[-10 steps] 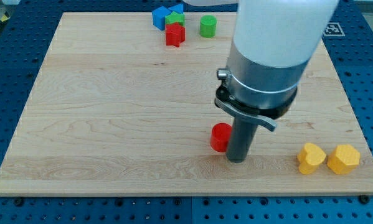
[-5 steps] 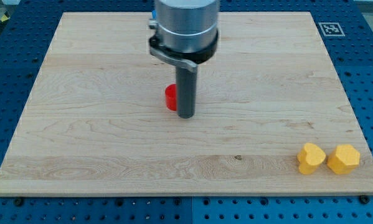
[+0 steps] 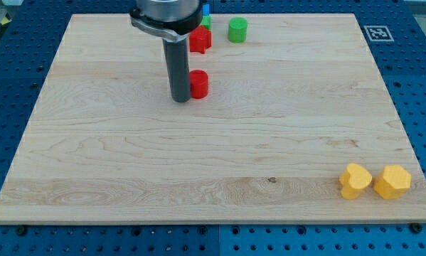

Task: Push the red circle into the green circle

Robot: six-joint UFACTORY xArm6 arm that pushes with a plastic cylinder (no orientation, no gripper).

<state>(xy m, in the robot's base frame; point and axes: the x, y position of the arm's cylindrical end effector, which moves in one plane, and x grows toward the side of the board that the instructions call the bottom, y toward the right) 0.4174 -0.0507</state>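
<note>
Red circle partway to target; contact with the green circle not yet made.
Note that my tip [image 3: 180, 99], a plain rod with no jaws to open or close, stands touching the red circle [image 3: 198, 84] on its left side; the rod is upright. The green circle [image 3: 237, 30] sits well apart toward the view's top right, near a red star [image 3: 200, 40], so 1 push up and rightward appears to remain.
</note>
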